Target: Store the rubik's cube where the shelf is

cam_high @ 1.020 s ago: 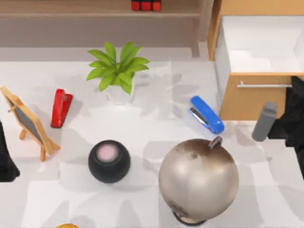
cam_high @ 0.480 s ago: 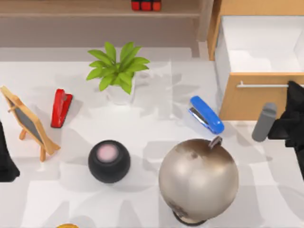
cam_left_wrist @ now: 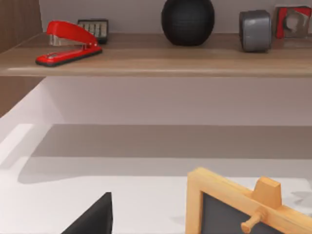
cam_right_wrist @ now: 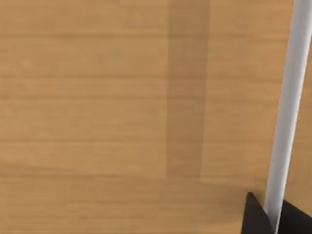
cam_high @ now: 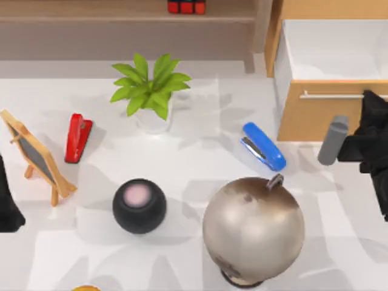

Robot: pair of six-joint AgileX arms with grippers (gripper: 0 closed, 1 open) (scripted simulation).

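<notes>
Rubik's cube on shelf, behind plant

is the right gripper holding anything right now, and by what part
It appears so: the right gripper sits on the metal bar handle of the drawer, a black finger on each side of the bar. The left arm is parked at the table's left edge.

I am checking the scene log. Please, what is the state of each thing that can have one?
drawer: pulled out, right gripper at its handle.
rubik's cube: resting on the shelf.
red stapler: closed, lying flat.
blue stapler: closed, lying flat.
chalkboard: standing upright.
left gripper: parked at the table's left edge.
</notes>
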